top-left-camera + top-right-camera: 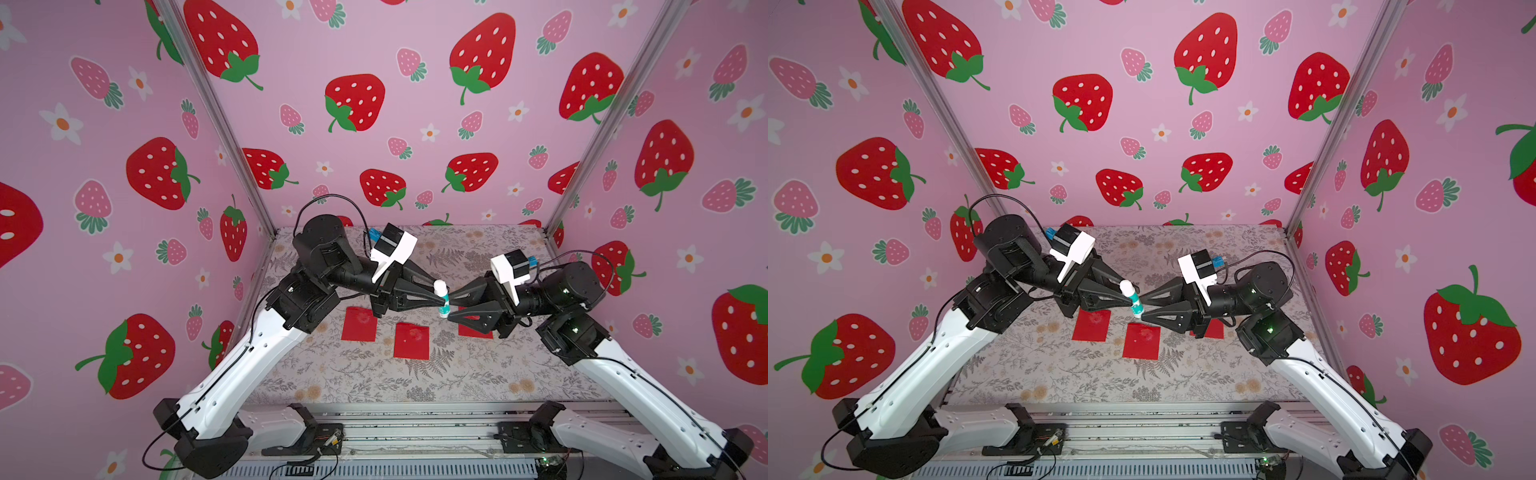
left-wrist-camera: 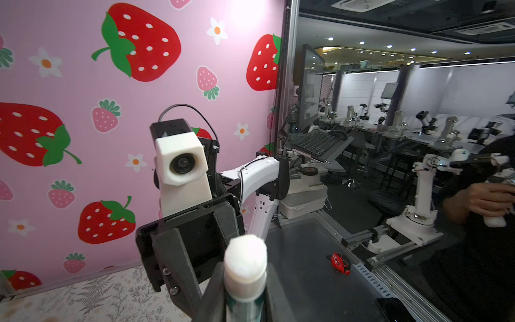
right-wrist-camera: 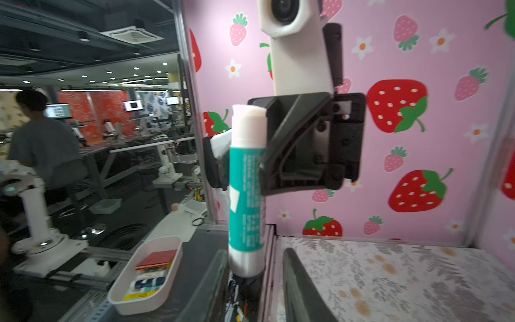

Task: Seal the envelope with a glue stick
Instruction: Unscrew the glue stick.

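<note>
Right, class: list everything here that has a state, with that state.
Glue stick: upright, held off the table.
Left gripper: shut on the glue stick.
Right gripper: open around the stick's lower end.
Left envelope: lying flat.
Middle envelope: lying flat.
Right envelope: flat, partly hidden by right gripper.

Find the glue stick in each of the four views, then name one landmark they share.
Top view: the glue stick stands mid-scene, above the red envelopes, in the left gripper.
Top view: likewise, just left of picture centre.
Left wrist: close up, white end toward the lens.
Right wrist: close up, upright, before the wall.
Shared landmark: the pink strawberry wall.
</note>
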`<state>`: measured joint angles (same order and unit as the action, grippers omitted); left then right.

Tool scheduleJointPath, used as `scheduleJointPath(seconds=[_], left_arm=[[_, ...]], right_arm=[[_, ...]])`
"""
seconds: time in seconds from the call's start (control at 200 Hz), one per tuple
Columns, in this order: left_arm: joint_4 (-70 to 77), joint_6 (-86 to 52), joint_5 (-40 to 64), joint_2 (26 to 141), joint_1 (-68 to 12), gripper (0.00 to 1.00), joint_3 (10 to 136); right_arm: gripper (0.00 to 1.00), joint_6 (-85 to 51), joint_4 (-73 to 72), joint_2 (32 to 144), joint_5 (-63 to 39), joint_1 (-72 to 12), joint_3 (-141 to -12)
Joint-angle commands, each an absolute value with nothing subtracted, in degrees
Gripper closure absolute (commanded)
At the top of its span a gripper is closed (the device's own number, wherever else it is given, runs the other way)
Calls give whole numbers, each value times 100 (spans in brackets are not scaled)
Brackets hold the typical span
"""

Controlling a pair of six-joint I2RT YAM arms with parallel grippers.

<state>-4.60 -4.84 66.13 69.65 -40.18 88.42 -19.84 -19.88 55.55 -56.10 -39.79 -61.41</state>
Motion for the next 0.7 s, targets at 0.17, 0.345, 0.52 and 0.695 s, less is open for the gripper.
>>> scheduleJointPath(seconds=[0.17,0.345,0.52,0.695], left_arm=[[377,-1338,4111,6533,-4053,100,8356],[349,-1745,3189,6575,-4056,100,8312],[376,-2014,2892,6662,-4055,100,8271],[431,-2052,2841,6757,-4053,100,8314]], right_arm=[[60,-490,-2351,5069,-3066,-3964,-5702],[59,-202,-3036,5396,-2630,-3964,-5637],[59,18,-3081,5756,-2440,-3964,-5830],[58,83,-3076,5996,-2398,-3964,-5958]])
